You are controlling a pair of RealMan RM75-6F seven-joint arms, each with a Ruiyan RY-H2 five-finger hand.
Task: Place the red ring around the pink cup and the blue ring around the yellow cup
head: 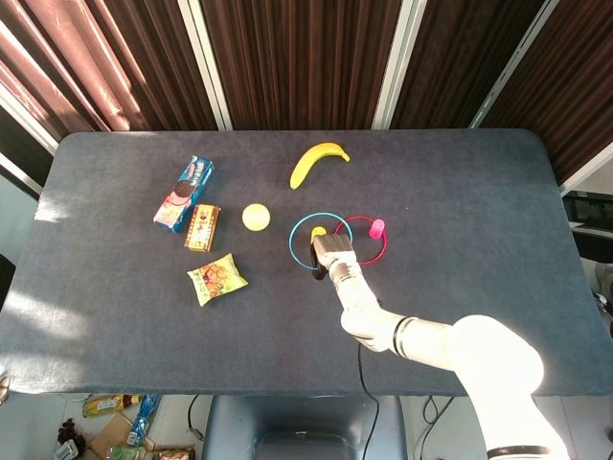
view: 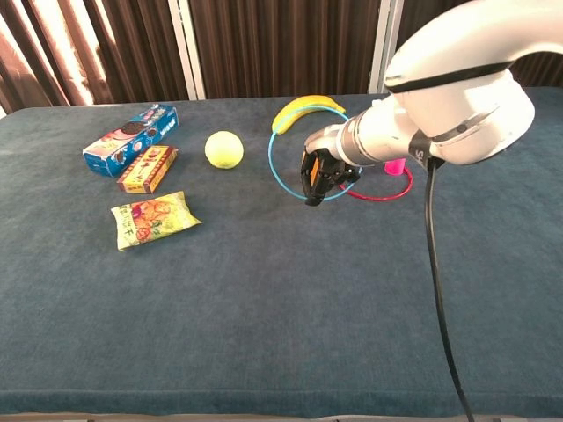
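Blue ring (view: pixel 303 163), grasped by our right hand (view: pixel 322 174), hangs tilted over the yellow cup (head: pixel 319 233) so we can encircle it.

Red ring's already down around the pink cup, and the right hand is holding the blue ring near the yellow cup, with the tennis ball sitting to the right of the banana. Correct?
Not quite: the tennis ball lies left of the banana and nearer the robot, as the head view shows. The rest holds: the red ring lies around the pink cup, and the right hand holds the blue ring by the yellow cup.
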